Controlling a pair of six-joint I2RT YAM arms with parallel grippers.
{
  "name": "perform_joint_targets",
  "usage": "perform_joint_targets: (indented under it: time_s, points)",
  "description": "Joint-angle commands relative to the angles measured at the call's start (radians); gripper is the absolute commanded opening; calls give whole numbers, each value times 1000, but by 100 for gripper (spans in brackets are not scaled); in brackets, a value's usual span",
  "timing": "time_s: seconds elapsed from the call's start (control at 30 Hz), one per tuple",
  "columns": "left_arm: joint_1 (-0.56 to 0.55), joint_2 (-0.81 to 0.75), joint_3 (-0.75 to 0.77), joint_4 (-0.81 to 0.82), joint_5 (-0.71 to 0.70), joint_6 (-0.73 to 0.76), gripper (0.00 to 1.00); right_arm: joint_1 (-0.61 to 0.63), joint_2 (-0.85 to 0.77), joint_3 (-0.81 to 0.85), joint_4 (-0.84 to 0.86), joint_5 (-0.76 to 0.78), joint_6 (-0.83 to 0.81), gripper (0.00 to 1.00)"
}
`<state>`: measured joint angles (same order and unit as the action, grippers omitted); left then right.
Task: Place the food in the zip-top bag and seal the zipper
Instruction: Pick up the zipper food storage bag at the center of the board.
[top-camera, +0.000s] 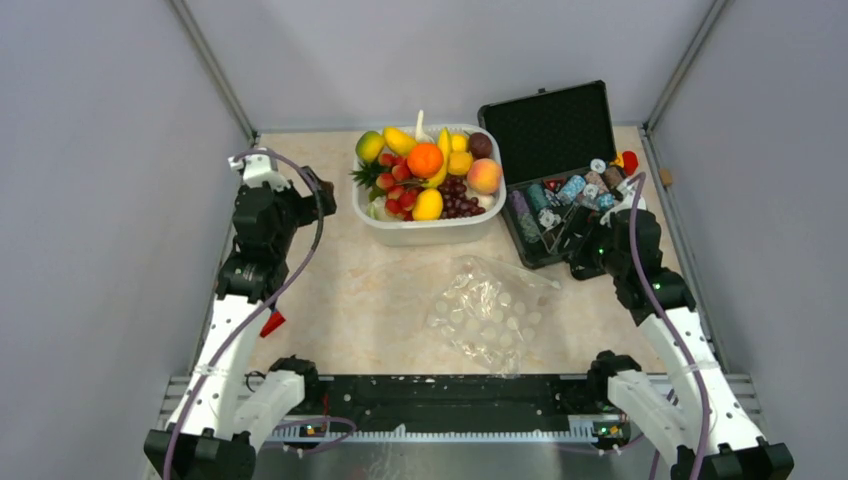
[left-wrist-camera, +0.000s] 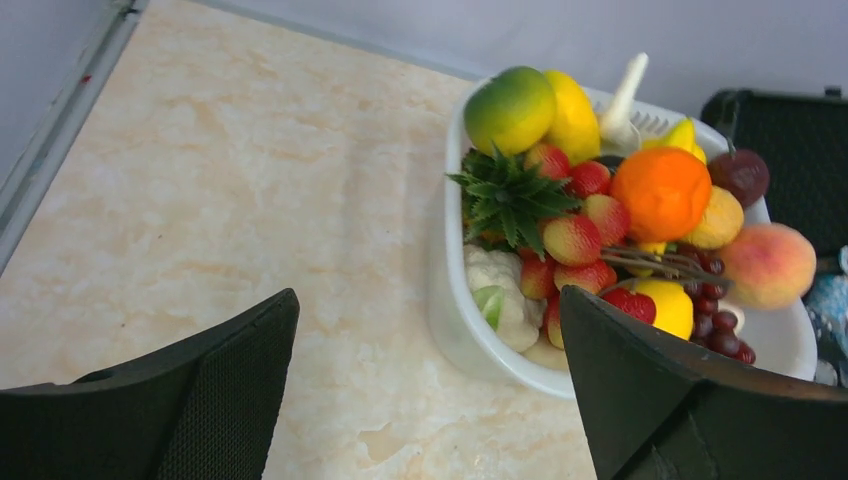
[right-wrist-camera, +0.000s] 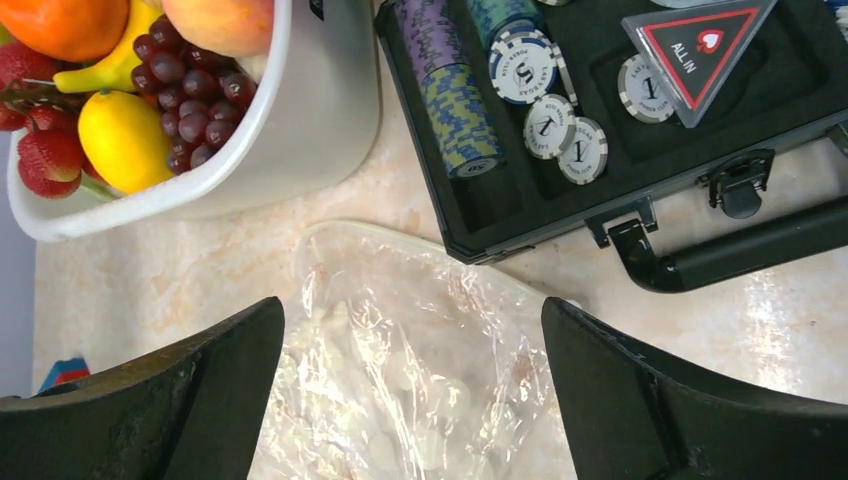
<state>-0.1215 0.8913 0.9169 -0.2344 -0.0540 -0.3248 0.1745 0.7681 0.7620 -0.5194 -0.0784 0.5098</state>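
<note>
Toy fruits (top-camera: 425, 158), small and glossy (orange, peach, yellow banana, red strawberries, dark purple grapes), are heaped in a white rectangular plastic tub (top-camera: 425, 232) at the far centre of a beige marbled tabletop (top-camera: 330, 300).

A clear, crinkly zip-top bag (top-camera: 490, 312) printed with white polka dots is laid flat on the tabletop. It is nearer than the tub, apart from it, and right of centre between the two arms. A thin whitish zipper strip (right-wrist-camera: 420, 250) is seen bowed along the bag's far edge in the right wrist view. Whether it is pressed shut cannot be told.

An open black hard case (top-camera: 548, 135) with stacked poker chips (right-wrist-camera: 455, 110) is set just right of the tub.

The left gripper (left-wrist-camera: 428, 320) is held over bare tabletop at the tub's left end. Its fingers are spread fully wide and nothing is held.

The right gripper (right-wrist-camera: 412, 320) is held over the bag's far end, near the case's front edge. Its fingers are likewise spread wide and nothing is grasped.
</note>
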Motion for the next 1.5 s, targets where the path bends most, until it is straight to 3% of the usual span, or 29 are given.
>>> perform_joint_targets:
  time_s: [0.0, 0.1, 0.17, 0.27, 0.47, 0.57, 0.7, 0.9, 1.03, 1.13, 1.3, 1.47]
  points:
    - [4, -64, -23, 18, -200, -162, 99, 5, -10, 31, 8, -22, 49, 98]
    - [3, -105, -29, -102, -254, -290, 99, 5, -73, 12, 4, 14, 90, 98]
    - [5, -142, -75, -64, -202, -287, 99, 6, -145, -39, 68, -54, 83, 94]
    - [5, -192, -140, 30, 27, -191, 99, 5, -245, -125, 115, -97, 139, 89]
    - [4, -185, -261, 149, 516, -228, 99, 6, -281, -173, 16, -203, 193, 84]
    - [-5, -140, -307, 192, 662, -271, 99, 6, -248, -187, -13, -263, 172, 80]
    - [-75, -97, -299, 104, 658, -144, 99, 17, -150, -233, 7, -336, 155, 74]
    - [-237, -62, -291, 128, 599, -185, 99, 48, -67, -287, -37, -184, 160, 58]
    - [-327, 11, -290, 98, 545, -127, 99, 77, -71, -295, -77, -29, 274, 60]
    - [-421, 75, -281, 36, 475, -63, 99, 85, -96, -333, -12, -18, 381, 65]
    - [-525, 190, -300, 94, 403, -72, 99, 86, -111, -404, 28, 70, 439, 68]
    - [-598, 333, -288, 160, 400, -83, 99, 86, -99, -440, 91, 90, 455, 58]
